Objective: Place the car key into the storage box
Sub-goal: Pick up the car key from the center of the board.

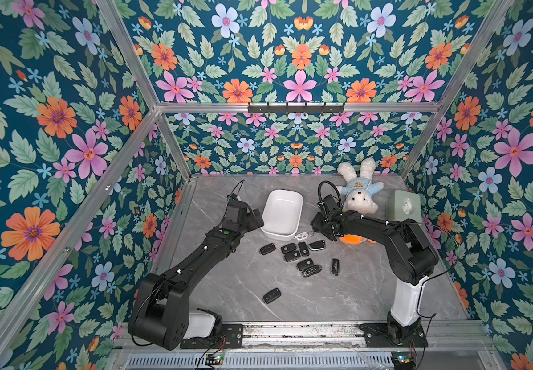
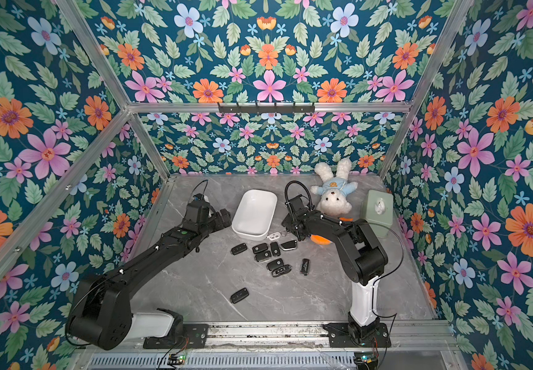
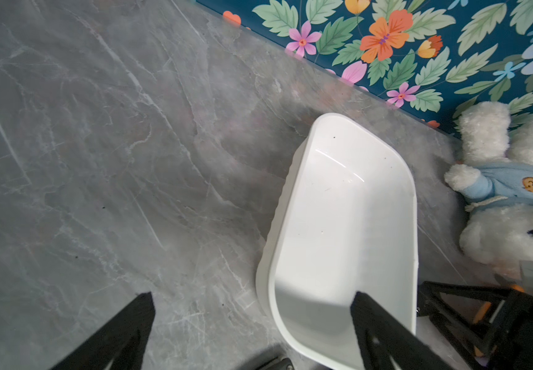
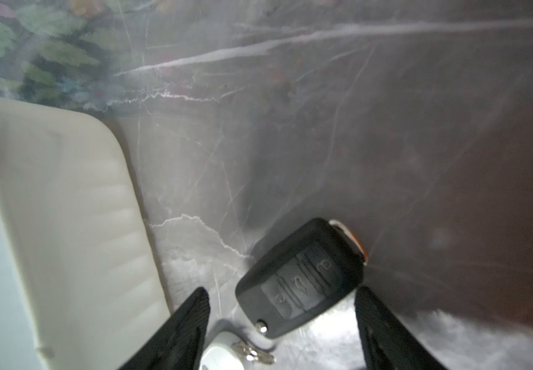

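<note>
The storage box point(image 1: 282, 211) point(image 2: 254, 211) is a shallow white tub, empty, on the grey marble table. My left gripper point(image 3: 254, 304) point(image 1: 258, 221) is open at the box's left near corner. One of its fingers point(image 3: 366, 307) is over the box's inside and the other is outside, with the rim point(image 3: 270, 288) between them. My right gripper point(image 4: 281, 302) is open low over the table, right of the box point(image 4: 66, 208). A black car key point(image 4: 300, 272) point(image 1: 316, 245) with three buttons lies flat between its fingers, with a gap only at the left finger.
A white fob point(image 1: 300, 236) point(image 4: 223, 352) with a key ring lies beside that key. Several more black keys point(image 1: 294, 253) are scattered in front, one point(image 1: 271, 295) alone nearer the front. A white plush rabbit point(image 1: 359, 192), a green tissue box point(image 1: 403, 205) and an orange plush point(image 1: 351, 238) are at the right.
</note>
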Controlling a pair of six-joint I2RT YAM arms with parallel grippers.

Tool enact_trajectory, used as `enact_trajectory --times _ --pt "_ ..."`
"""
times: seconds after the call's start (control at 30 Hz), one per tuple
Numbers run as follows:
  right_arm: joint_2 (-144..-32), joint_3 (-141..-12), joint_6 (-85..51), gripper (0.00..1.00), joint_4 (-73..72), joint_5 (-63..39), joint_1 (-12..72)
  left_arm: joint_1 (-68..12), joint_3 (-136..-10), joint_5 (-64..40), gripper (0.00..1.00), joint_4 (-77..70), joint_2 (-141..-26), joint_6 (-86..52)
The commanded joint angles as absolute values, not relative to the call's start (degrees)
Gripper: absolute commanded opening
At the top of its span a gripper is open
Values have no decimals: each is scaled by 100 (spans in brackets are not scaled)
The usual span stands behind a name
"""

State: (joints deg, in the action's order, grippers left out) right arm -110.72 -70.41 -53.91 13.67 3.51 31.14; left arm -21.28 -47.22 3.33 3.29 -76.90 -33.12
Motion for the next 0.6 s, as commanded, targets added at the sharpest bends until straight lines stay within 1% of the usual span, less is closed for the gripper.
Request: enact_trajectory --times 0.0,0.23,0.43,0.57 --pt "-11211 -7226 -5258 74 1674 631 3120 -2059 -4536 267 100 58 -7570 -3501" --pt "-11521 -7564 -5091 73 1819 643 3151 -2004 -4229 65 100 -139 -7553 -3743" --pt "-11845 -8033 -4821 72 2311 956 3302 -1993 -4208 -59 100 -224 -7624 -3827" --pt "-11874 -8069 -4670 70 2501 1122 3340 -1975 -4192 -62 100 -221 -7597 -3825"
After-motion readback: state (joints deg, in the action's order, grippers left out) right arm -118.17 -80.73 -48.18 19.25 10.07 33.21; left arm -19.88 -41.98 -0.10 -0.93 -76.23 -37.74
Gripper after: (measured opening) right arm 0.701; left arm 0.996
